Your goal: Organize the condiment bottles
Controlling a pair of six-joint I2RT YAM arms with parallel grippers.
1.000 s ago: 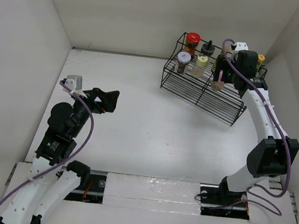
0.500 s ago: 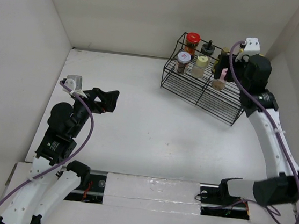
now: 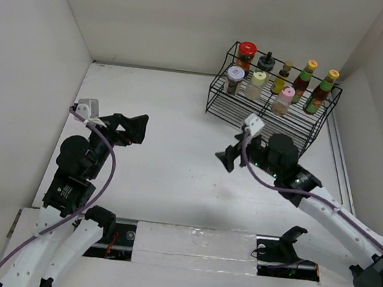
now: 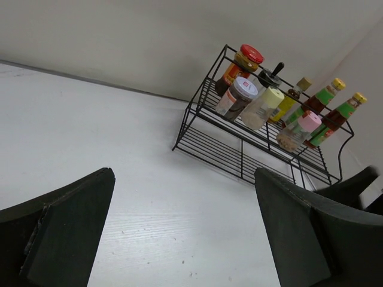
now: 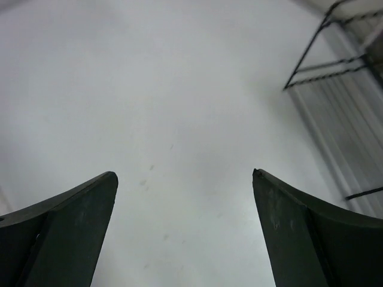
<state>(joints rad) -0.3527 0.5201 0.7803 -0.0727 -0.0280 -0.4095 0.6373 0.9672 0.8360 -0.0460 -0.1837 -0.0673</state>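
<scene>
Eight condiment bottles [image 3: 256, 86] stand upright in the black wire rack [image 3: 263, 124], none on the table [image 3: 181, 114]. Your right fingers [image 5: 66, 233], spread wide and empty, hover just in front of the rack, aimed past its left end. Your left fingers [image 4: 60, 239], equally spread, are far from it. Labels are unreadable.

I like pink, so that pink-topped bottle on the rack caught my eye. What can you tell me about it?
The pink-capped bottle is small, with a clear body showing brownish contents and a wide pale pink cap, shut. It stands upright on the black wire rack, rightmost of three in the nearer row, beside the cream bottle. Only the rack seems to touch it.
</scene>
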